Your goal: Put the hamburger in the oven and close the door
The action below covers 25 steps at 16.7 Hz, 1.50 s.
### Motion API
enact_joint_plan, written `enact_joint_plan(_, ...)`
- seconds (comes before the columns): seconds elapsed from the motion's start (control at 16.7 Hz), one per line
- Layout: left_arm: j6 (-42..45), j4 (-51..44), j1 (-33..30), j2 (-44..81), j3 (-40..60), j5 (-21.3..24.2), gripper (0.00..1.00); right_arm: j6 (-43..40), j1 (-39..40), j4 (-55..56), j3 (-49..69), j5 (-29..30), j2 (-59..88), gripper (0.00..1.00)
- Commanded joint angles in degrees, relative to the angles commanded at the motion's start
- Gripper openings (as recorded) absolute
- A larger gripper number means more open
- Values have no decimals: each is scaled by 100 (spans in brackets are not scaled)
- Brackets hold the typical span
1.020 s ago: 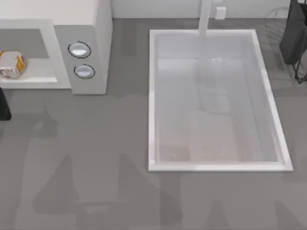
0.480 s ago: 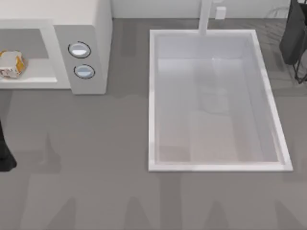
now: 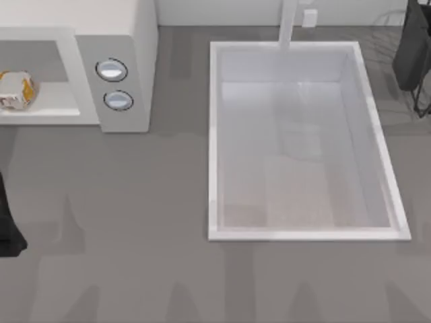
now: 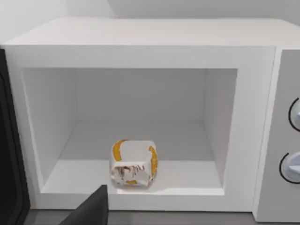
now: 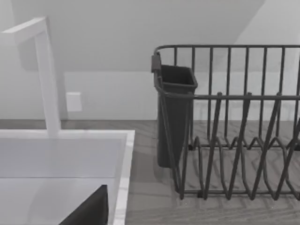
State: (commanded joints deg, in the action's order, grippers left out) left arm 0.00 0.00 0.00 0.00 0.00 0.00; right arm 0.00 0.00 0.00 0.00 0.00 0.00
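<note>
Left wrist view: hamburger sits near the oven cavity's front lip. Door open at left. Left gripper withdrawn (finger opening: cannot tell). Risk: closing door clips the hamburger.

We are at a rendered kitchen counter, grey and wood-grained. A large white sink basin with a white tap is set into it, a white oven with two round knobs stands at its left, and a dark wire dish rack with a cutlery cup stands at its right.
</note>
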Motion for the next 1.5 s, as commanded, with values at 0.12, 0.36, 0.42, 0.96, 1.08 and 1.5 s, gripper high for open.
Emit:
enact_joint_plan(0.12, 0, 0, 0, 0, 0, 0, 100, 0, 0, 0, 0, 0, 0, 100)
enact_joint_plan(0.36, 0, 0, 0, 0, 0, 0, 70, 0, 0, 0, 0, 0, 0, 100)
enact_joint_plan(0.42, 0, 0, 0, 0, 0, 0, 62, 0, 0, 0, 0, 0, 0, 100)
enact_joint_plan(0.96, 0, 0, 0, 0, 0, 0, 0, 0, 0, 0, 0, 0, 0, 100)
enact_joint_plan(1.08, 0, 0, 0, 0, 0, 0, 0, 0, 0, 0, 0, 0, 0, 100)
enact_joint_plan(1.5, 0, -16, 13, -18, 0, 15, 0, 0, 0, 0, 0, 0, 0, 100)
